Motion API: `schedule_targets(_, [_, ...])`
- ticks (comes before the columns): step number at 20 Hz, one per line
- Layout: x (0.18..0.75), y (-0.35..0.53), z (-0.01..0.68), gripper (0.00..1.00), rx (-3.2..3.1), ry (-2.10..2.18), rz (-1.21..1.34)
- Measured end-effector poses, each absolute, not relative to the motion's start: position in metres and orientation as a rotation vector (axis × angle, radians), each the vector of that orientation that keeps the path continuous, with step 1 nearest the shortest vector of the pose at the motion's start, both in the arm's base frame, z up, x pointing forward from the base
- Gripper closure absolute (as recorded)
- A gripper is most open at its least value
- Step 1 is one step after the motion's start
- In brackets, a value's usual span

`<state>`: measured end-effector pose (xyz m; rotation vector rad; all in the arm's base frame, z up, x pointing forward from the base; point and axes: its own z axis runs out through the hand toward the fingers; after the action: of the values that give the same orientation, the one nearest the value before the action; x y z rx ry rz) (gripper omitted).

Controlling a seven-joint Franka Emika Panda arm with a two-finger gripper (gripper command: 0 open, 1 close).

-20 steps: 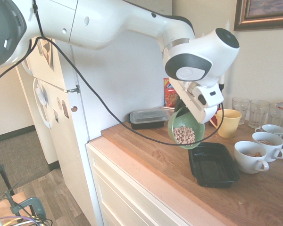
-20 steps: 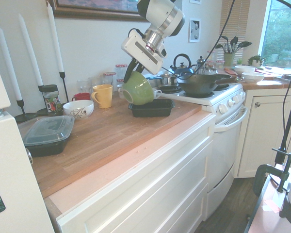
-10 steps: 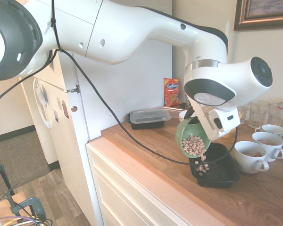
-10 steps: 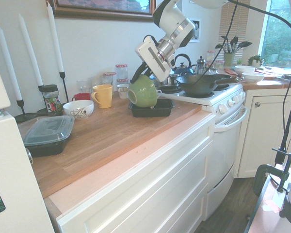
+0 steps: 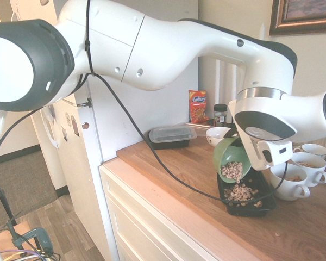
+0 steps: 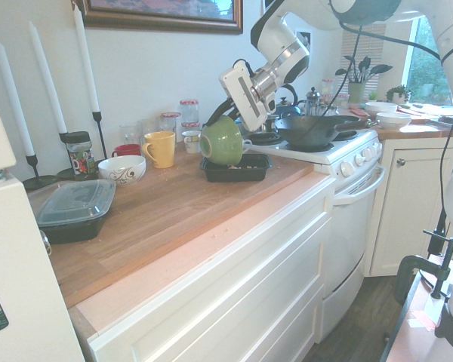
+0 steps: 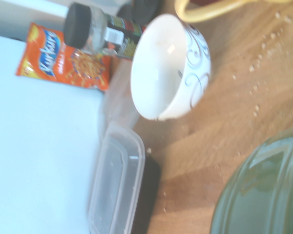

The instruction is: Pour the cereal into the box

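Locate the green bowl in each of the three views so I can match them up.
First exterior view: green bowl right of centre, tipped over the box, cereal spilling.
Second exterior view: centre, tipped over the box.
Wrist view: dark green curve, one corner.
Shared landmark: the white patterned bowl.

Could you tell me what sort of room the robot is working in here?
Most likely a home kitchen. A white stove with a wok and kettle stands beside a wooden counter, a fridge stands at its other end, and mugs sit on the counter.
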<state>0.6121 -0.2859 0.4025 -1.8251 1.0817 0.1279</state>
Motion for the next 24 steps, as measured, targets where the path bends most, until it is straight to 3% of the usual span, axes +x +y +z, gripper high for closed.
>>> schedule_targets(24, [0.614,-0.307,0.397,1.0,-1.691,0.983,0.119])
